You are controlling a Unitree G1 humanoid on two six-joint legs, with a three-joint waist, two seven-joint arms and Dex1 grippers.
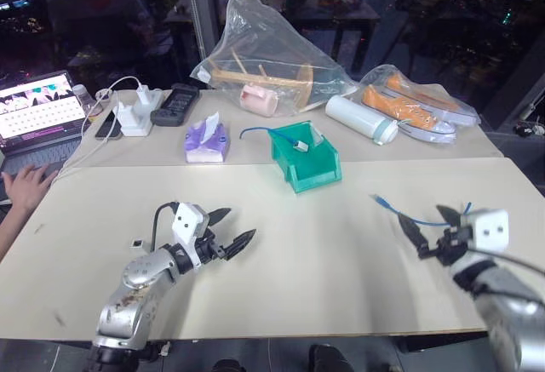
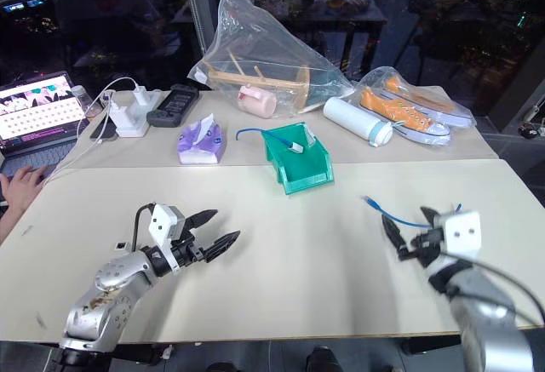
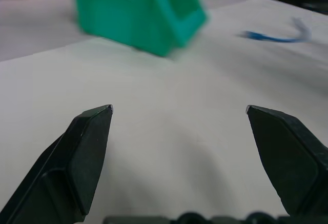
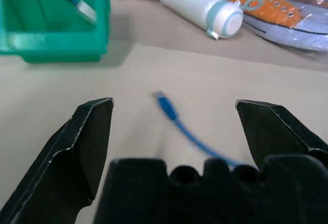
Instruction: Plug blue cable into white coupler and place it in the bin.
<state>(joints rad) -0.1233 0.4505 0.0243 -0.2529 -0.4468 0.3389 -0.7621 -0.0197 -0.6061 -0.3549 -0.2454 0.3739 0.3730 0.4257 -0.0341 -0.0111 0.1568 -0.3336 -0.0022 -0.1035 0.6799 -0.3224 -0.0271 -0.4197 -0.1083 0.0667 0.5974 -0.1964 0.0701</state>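
Both grippers are hovering low over the near part of the beige table (image 1: 341, 287), nearest the head camera, and both are standing with their fingers spread wide and nothing between them. Over on the near left, the left gripper (image 1: 232, 229) is pointing across the bare tabletop toward the middle. Over on the near right, the right gripper (image 1: 430, 231) is sitting just in front of the blue cable (image 1: 407, 215), whose small plug end is lying loose on the table and pointing toward the centre; in the right wrist view that cable (image 4: 177, 119) is running straight out between the two open fingers, not yet touched.

Further back, the green bin (image 1: 308, 168) is standing near the seam of the table, and inside it a small white block, which looks to be the white coupler (image 1: 300, 145), is resting at the end of another blue cord (image 1: 255, 131) that is trailing out over the bin's rim. Whether that cord is plugged into the block is too small to tell.

Judging by this, the loose cable is waiting to be picked up and nothing is being carried. Grasping the plug, mating it with a coupler and dropping the joined pair into the bin are all looking like work remaining.
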